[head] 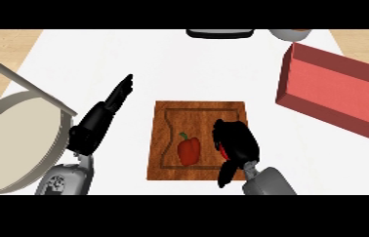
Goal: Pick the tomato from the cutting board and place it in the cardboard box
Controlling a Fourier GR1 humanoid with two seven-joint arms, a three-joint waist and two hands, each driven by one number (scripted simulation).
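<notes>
Right hand (236, 142) sits over the right half of the cutting board (163, 133), fingers curled down around something red. Only a sliver of red shows at the palm's left edge, so that is most likely the tomato (224, 153), mostly hidden by the hand; can't tell if it's lifted off the board or not. Just left of that hand, a red pepper (189, 150) with a green stem lies in the board's recessed middle, close to the hand but apart from it. Left hand (104, 113) is off the board to its left, above the white counter (180, 65), fingers straight and released, pointing up and to the right, holding nothing. The box (324, 87) is reddish, at the right of the counter, well apart from the board, its open side facing up. A large pale round dish (22, 143) shows at the left edge.
</notes>
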